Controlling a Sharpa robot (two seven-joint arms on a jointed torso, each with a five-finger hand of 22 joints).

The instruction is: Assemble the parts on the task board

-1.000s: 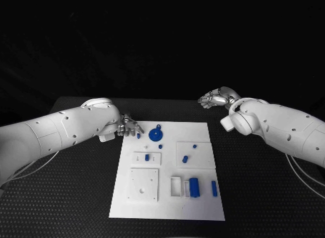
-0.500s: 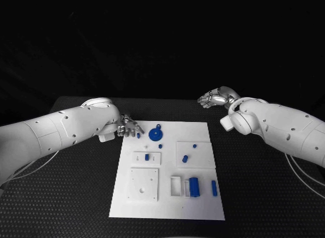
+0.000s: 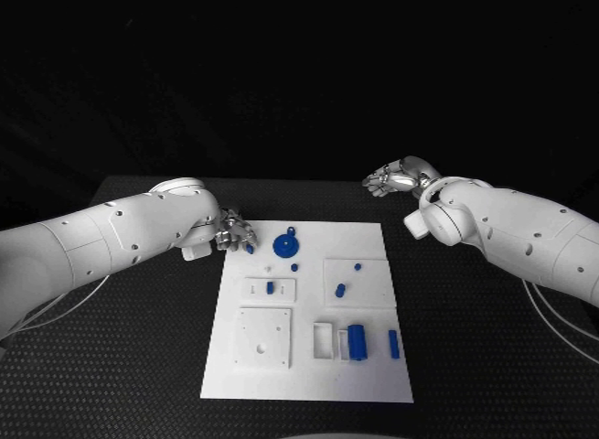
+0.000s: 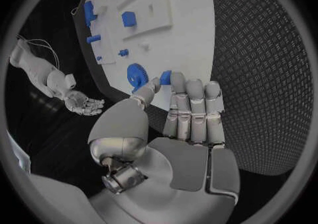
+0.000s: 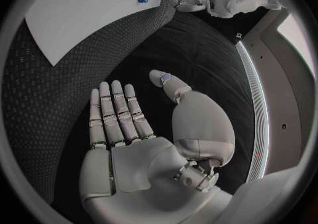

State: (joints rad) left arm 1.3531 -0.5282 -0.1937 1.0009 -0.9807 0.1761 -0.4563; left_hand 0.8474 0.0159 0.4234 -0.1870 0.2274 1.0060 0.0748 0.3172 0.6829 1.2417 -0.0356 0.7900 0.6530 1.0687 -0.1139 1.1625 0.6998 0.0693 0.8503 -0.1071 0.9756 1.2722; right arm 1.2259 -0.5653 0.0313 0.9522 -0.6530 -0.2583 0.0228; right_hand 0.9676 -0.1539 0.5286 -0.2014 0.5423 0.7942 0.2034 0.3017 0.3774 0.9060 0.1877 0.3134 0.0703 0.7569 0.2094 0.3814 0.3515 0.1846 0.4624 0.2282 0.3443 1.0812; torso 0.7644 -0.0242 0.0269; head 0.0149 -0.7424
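Note:
The white task board (image 3: 313,375) lies in the middle of the black table. A blue gear (image 3: 284,245) sits near its far left corner. My left hand (image 3: 232,233) hovers at that corner, just left of the gear. In the left wrist view a small blue peg (image 4: 166,77) is pinched between the thumb and a fingertip of my left hand (image 4: 182,123), right beside the gear (image 4: 137,75). My right hand (image 3: 398,178) hangs beyond the board's far right corner, fingers spread and nothing in it; the palm (image 5: 126,128) faces up.
Small blue pegs (image 3: 341,292) stand in white raised blocks (image 3: 265,338) further down the board. A blue block (image 3: 358,341) and a blue bar (image 3: 394,344) lie near the right front. Bare black table (image 3: 128,366) surrounds the board.
Both hands keep their places. The whole picture has shifted slightly.

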